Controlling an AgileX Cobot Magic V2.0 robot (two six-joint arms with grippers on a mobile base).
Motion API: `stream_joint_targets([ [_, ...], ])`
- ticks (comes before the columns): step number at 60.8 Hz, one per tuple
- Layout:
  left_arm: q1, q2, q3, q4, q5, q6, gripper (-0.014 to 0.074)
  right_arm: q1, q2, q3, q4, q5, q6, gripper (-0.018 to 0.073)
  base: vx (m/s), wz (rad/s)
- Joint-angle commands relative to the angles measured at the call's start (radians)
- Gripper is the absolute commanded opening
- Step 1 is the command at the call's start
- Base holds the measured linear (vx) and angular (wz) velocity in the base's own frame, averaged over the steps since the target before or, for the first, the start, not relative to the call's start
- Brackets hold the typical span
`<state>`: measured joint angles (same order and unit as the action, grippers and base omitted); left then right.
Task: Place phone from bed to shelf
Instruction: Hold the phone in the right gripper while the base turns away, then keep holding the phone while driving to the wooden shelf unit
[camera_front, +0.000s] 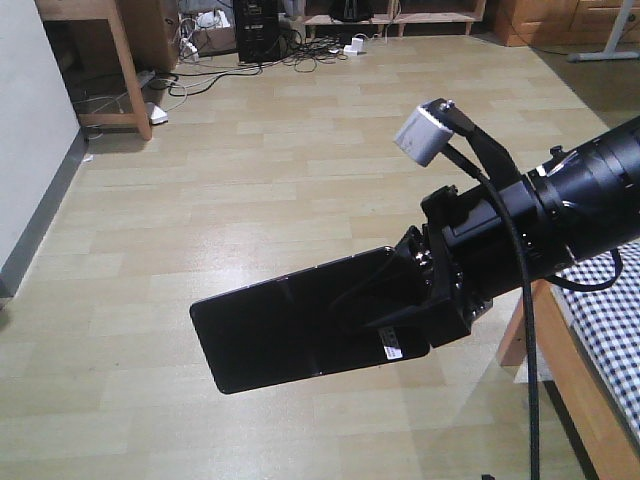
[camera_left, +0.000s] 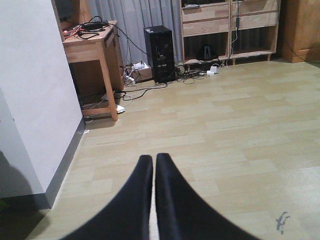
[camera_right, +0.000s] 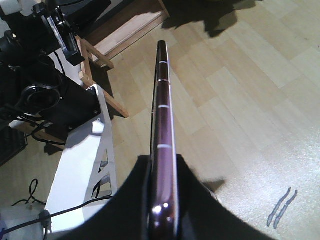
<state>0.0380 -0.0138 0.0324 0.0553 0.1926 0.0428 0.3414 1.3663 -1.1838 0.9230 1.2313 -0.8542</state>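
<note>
Glossy black flat phone (camera_front: 300, 320), rose-gold edge, white barcode sticker | in mid-air over pale plank floor (camera_front: 250, 150), left of gingham bed (camera_front: 612, 312) | R gripper (camera_right: 164, 200): matte black fingers (camera_right: 132, 205) clamp its near end, one per face | L gripper (camera_left: 154, 172): fingers pressed together, empty

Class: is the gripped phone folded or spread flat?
Spread flat: the phone is one long black slab projecting from the right gripper.
</note>
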Motion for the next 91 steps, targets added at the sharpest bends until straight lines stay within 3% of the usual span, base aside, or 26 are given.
stream_joint_targets([
  [1,0.000,-0.010,-0.026,-0.005,-0.070,-0.004,0.0001,-0.002,-0.035,-0.024,0.080,0.057,-0.005,-0.0001,0.22,0.05],
  [50,0.000,-0.010,-0.026,-0.005,-0.070,-0.004,0.0001,-0.002,-0.035,-0.024,0.080,0.057,-0.005,-0.0001,0.24,0.05],
  [91,0.000,-0.010,-0.026,-0.005,-0.070,-0.004,0.0001,-0.002,-0.035,-0.024,0.080,0.057,-0.005,-0.0001,0.29,-0.22],
])
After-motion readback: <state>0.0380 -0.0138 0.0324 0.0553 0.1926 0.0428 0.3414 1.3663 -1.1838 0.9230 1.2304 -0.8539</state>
